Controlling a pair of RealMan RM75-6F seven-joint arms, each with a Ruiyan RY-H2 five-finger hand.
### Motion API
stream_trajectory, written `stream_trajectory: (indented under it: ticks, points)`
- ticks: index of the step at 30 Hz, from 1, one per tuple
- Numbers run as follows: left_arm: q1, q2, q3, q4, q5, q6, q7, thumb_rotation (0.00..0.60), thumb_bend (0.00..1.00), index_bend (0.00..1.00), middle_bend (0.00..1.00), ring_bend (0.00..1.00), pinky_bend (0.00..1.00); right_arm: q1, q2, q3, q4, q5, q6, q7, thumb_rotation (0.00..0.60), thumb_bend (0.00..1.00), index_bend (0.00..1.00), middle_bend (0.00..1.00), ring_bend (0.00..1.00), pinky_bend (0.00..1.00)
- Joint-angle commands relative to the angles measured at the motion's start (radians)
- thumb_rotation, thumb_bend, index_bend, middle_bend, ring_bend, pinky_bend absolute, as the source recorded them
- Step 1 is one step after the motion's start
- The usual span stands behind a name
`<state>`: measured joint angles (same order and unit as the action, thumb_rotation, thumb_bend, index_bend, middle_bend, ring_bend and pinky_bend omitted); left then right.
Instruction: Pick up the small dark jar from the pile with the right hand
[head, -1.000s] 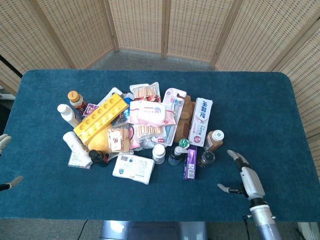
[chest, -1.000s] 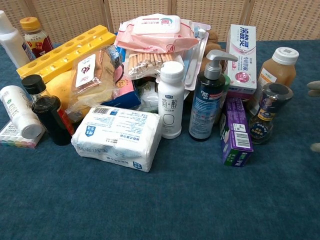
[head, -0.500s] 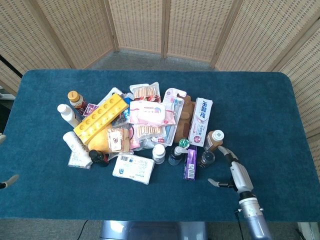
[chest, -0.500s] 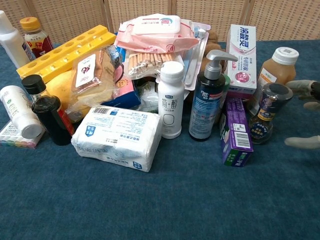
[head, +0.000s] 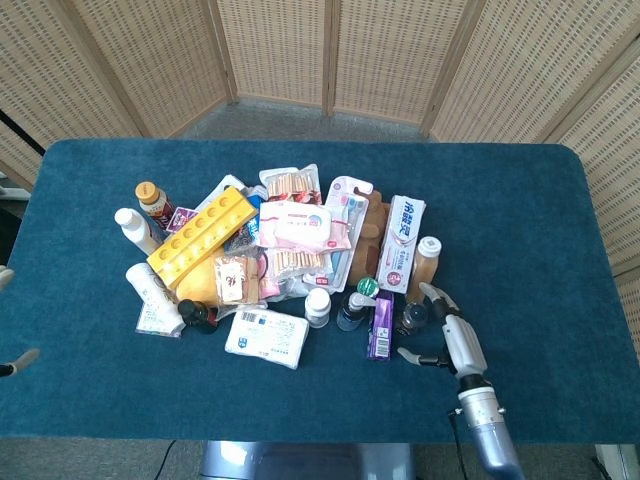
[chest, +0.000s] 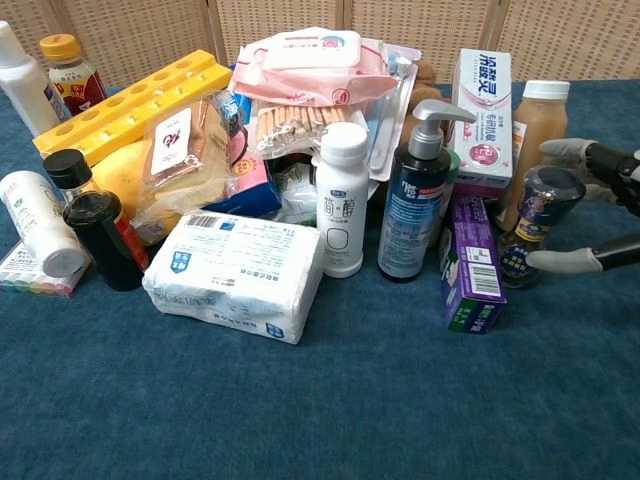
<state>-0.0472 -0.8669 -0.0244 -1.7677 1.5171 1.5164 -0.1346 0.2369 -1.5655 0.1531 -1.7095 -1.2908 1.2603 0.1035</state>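
Observation:
The small dark jar (head: 413, 317) stands at the right edge of the pile, with a dark lid and a blue-and-yellow label (chest: 533, 222). My right hand (head: 443, 335) is right beside it, on its right. In the chest view the right hand (chest: 612, 170) has one finger (chest: 568, 150) stretched behind the jar's lid and the thumb (chest: 575, 260) low in front of its base. The fingers are spread around the jar and nothing is gripped. Only the fingertips of my left hand (head: 18, 362) show at the left edge of the head view, spread apart and holding nothing.
A tan bottle with a white cap (chest: 535, 135) stands just behind the jar. A purple box (chest: 470, 265) and a dark pump bottle (chest: 415, 200) stand to its left. The rest of the pile spreads leftward over the blue table (head: 540, 200).
My right hand has moved left and forward, from clear of the pile to around the jar. The tan bottle behind the jar has shifted slightly left and now leans back.

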Motion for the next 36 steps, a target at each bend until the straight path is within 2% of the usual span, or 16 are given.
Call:
stream_trajectory:
  ticks: [1,13,20,24,26,29,30,34,36]
  points:
    - [0.001,0.001,-0.001,0.001,-0.002,0.000,-0.003,0.600,0.08,0.00,0.00,0.00,0.00,-0.014,-0.038,-0.002,0.030,-0.009,0.039,0.005,0.600,0.00,0.00,0.00,0.00,0.00]
    - [0.004,0.006,-0.005,0.005,-0.009,0.003,-0.016,0.600,0.08,0.00,0.00,0.00,0.00,-0.021,-0.147,-0.002,0.105,-0.030,0.084,0.028,0.600,0.00,0.00,0.00,0.00,0.02]
    - [0.004,0.005,-0.006,0.011,-0.014,0.000,-0.018,0.600,0.08,0.00,0.00,0.00,0.00,-0.011,-0.196,0.021,0.133,-0.014,0.084,0.032,0.600,0.00,0.00,0.02,0.00,0.12]
    - [0.004,0.006,-0.008,0.015,-0.018,-0.001,-0.019,0.600,0.08,0.00,0.00,0.00,0.00,-0.006,-0.226,0.032,0.164,-0.005,0.084,0.039,0.600,0.00,0.00,0.08,0.02,0.25]
    - [0.004,0.006,-0.009,0.015,-0.019,-0.001,-0.020,0.600,0.08,0.00,0.00,0.00,0.00,-0.007,-0.239,0.037,0.180,-0.005,0.090,0.048,0.600,0.00,0.00,0.15,0.08,0.32]
    - [0.004,0.006,-0.011,0.016,-0.024,-0.002,-0.024,0.600,0.08,0.00,0.00,0.00,0.00,-0.012,-0.268,0.045,0.210,-0.008,0.114,0.064,0.600,0.00,0.03,0.33,0.26,0.47]
    - [0.004,0.006,-0.012,0.015,-0.024,-0.002,-0.024,0.600,0.08,0.00,0.00,0.00,0.00,-0.014,-0.278,0.048,0.223,-0.014,0.126,0.070,0.600,0.00,0.08,0.41,0.35,0.53]
    - [0.004,0.005,-0.013,0.017,-0.022,-0.001,-0.025,0.600,0.08,0.00,0.00,0.00,0.00,-0.018,-0.307,0.062,0.259,-0.016,0.156,0.070,0.600,0.00,0.40,0.73,0.70,0.74]
    - [0.005,0.004,-0.013,0.017,-0.022,0.000,-0.025,0.600,0.08,0.00,0.00,0.00,0.00,-0.022,-0.318,0.070,0.266,-0.012,0.169,0.071,0.600,0.00,0.49,0.82,0.79,0.80]
